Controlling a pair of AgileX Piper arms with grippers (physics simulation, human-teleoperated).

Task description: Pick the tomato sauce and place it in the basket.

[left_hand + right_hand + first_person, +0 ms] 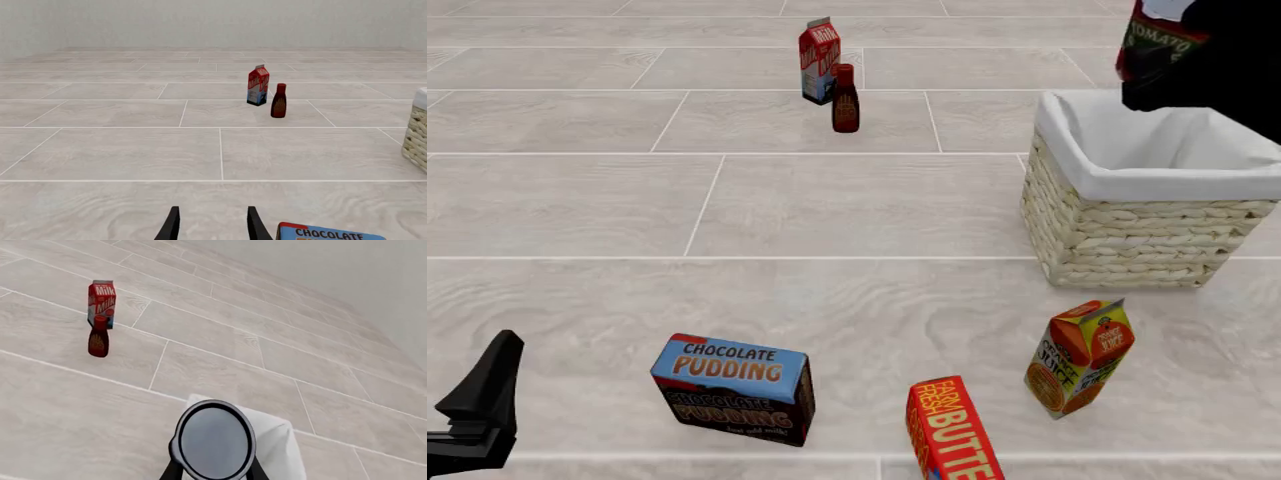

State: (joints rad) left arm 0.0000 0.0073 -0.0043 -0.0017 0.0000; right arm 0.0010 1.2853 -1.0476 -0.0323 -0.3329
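I've got the tomato sauce [215,440] clamped in my right gripper [213,471], held high over the basket [1134,225] far corner so it drops onto the cloth lining. Left gripper [211,225] parked low over the tabletop, fingers apart, out of the way.

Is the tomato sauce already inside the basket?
No. The right gripper holds the tomato sauce above the basket.
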